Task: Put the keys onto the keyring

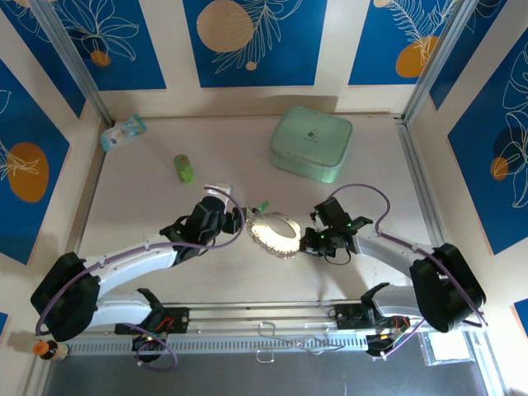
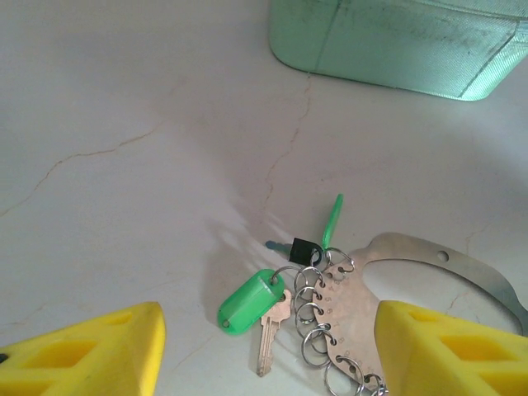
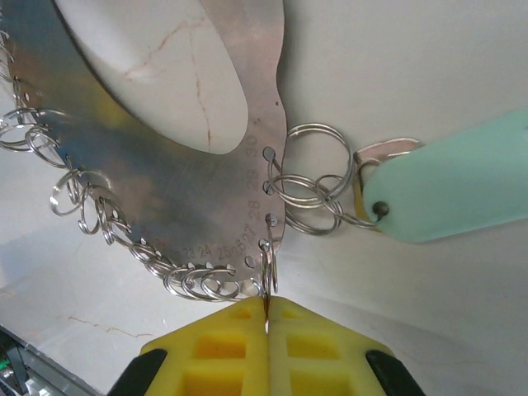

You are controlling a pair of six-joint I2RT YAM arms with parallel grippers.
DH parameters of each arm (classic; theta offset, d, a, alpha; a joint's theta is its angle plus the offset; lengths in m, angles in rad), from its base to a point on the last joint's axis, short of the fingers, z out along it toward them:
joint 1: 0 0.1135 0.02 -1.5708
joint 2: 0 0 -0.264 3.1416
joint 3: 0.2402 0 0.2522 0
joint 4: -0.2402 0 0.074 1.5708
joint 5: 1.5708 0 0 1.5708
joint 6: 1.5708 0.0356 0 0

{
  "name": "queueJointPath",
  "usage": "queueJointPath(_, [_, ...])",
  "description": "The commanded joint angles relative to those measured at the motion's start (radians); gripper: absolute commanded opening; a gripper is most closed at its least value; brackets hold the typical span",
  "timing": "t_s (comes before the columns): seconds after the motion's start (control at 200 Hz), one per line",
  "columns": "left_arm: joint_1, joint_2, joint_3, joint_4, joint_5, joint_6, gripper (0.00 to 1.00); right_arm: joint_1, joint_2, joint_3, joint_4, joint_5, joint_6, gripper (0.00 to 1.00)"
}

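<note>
Yellow fingertips point(image 3: 214, 342) of the right gripper point(image 3: 268, 320) clamp the keyring point(image 3: 107, 165), seemingly steadying it; left gripper point(image 2: 268, 355) hangs open over the keys point(image 2: 247, 301).

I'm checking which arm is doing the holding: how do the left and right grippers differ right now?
The left gripper has its jaws open, while the right gripper is shut. The left grips nothing, its fingers straddling the green-tagged key at the keyring's end; the right pinches the keyring's ring-lined edge. Both have yellow fingers and face the keyring from opposite sides.
</note>
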Motion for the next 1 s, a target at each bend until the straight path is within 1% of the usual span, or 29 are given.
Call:
queueJointPath(0.0, [0.002,-0.019,0.019,0.012,-0.007,-0.008,0.67,-0.024,-0.021,0.049,-0.083,-0.003,-0.079,0.0])
queueJointPath(0.105, [0.002,-0.021,0.017,0.012,-0.007,-0.007,0.67,-0.035,-0.014,0.087,-0.129,-0.022,-0.151,0.0])
queueJointPath(0.26, [0.002,-0.024,0.013,0.016,-0.008,-0.007,0.67,-0.024,0.035,0.163,-0.225,-0.073,-0.267,0.0])
queueJointPath(0.405, [0.003,-0.024,0.013,0.019,-0.007,-0.007,0.67,-0.021,0.059,0.199,-0.283,-0.069,-0.322,0.0])
queueJointPath(0.5, [0.002,-0.024,0.012,0.022,-0.005,-0.006,0.67,-0.019,0.081,0.206,-0.28,-0.099,-0.328,0.0])
queueJointPath(0.735, [0.002,-0.034,0.005,0.025,-0.008,-0.004,0.67,0.04,0.173,0.232,-0.275,-0.179,-0.336,0.0])
queueJointPath(0.825, [0.003,-0.037,0.001,0.025,-0.006,-0.003,0.67,0.044,0.198,0.233,-0.27,-0.174,-0.334,0.0])
queueJointPath(0.995, [0.002,-0.047,-0.007,0.025,-0.017,0.002,0.67,0.052,0.229,0.245,-0.276,-0.116,-0.333,0.0])
